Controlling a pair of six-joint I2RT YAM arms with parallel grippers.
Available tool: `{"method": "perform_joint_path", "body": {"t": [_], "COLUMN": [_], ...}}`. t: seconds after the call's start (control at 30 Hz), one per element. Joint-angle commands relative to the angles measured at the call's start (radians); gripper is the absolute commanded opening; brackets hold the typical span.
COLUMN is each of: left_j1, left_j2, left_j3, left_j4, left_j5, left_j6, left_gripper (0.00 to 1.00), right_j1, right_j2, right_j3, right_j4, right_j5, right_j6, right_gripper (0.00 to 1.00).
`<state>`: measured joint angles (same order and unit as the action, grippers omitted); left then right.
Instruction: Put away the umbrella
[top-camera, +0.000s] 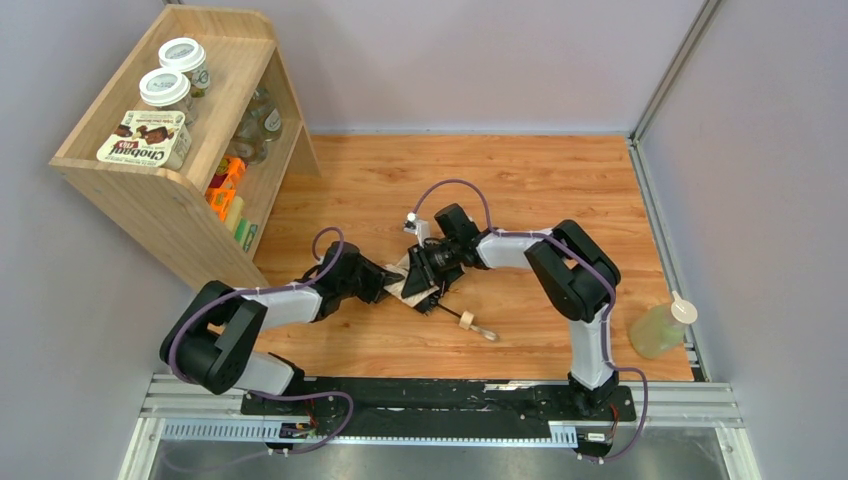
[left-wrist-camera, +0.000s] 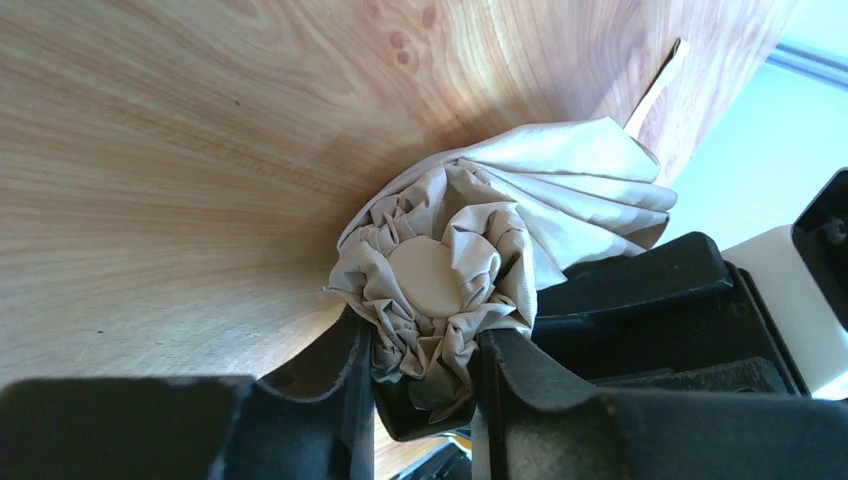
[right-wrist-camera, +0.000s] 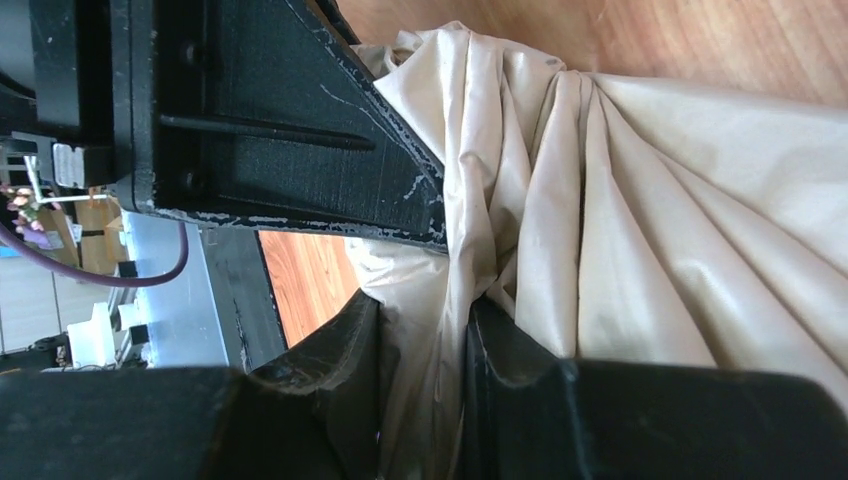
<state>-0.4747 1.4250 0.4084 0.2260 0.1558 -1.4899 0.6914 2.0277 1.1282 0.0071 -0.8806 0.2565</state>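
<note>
The umbrella (top-camera: 408, 287) lies folded on the wooden table between both arms, its pale beige canopy bunched. Its thin black shaft runs to the cream handle (top-camera: 467, 319), which lies toward the near right with its cord. My left gripper (top-camera: 390, 285) is shut on the canopy's top end. In the left wrist view its fingers (left-wrist-camera: 345, 350) press the gathered fabric just under the round cap (left-wrist-camera: 432, 277). My right gripper (top-camera: 428, 266) comes in from the right and is shut on the umbrella's folds (right-wrist-camera: 600, 230), pinching fabric between its fingers (right-wrist-camera: 500, 350).
A wooden shelf unit (top-camera: 170, 195) stands at the back left, with jars (top-camera: 165, 88) and a yoghurt box (top-camera: 145, 137) on top. A pale yellow-green bottle (top-camera: 660, 330) stands at the right edge. A metal rail (top-camera: 450, 405) runs along the near edge.
</note>
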Motion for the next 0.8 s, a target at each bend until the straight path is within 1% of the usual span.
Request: {"method": "perform_joint_path", "body": {"t": [0.0,0.1,0.17,0.2,0.33,0.37,0.47,0.53,0.6,0.67,0.77], "left_j1": [-0.002,-0.001,-0.002,-0.002,-0.005,-0.005,-0.005,-0.007,-0.005,-0.005,-0.008], "left_j2": [0.083,0.063,0.055,0.058,0.087,0.1,0.11,0.112,0.115,0.117,0.124], "left_j3": [-0.057,-0.03,-0.005,0.007,0.082,0.102,0.112,0.115,0.122,0.13,0.142], "left_j4": [-0.315,-0.376,-0.434,-0.45,-0.597,-0.635,-0.657,-0.674,-0.682,-0.694,-0.712], "left_j5": [-0.13,-0.105,-0.088,-0.084,-0.061,-0.053,-0.032,-0.025,-0.016,-0.007,-0.004], "left_j6": [0.111,0.115,0.115,0.115,0.12,0.118,0.105,0.096,0.091,0.088,0.086], "left_gripper": [0.0,0.0,0.0,0.0,0.0,0.0,0.0,0.0,0.0,0.0,0.0], "right_j1": [0.043,0.063,0.092,0.108,0.196,0.235,0.344,0.419,0.468,0.502,0.526], "right_j2": [-0.042,-0.142,-0.223,-0.269,-0.418,-0.443,-0.474,-0.459,-0.436,-0.402,-0.333], "right_j3": [-0.018,0.022,0.036,0.027,-0.059,-0.082,-0.146,-0.154,-0.156,-0.154,-0.125], "right_j4": [-0.346,-0.409,-0.432,-0.418,-0.305,-0.279,-0.19,-0.148,-0.112,-0.067,-0.045], "right_j5": [0.103,0.247,0.381,0.443,0.676,0.76,0.986,1.06,1.141,1.242,1.353], "right_j6": [-0.031,-0.057,-0.08,-0.086,-0.137,-0.164,-0.235,-0.296,-0.338,-0.358,-0.379], "right_gripper": [0.16,0.48,0.63,0.69,0.78,0.79,0.82,0.82,0.82,0.82,0.8]}}
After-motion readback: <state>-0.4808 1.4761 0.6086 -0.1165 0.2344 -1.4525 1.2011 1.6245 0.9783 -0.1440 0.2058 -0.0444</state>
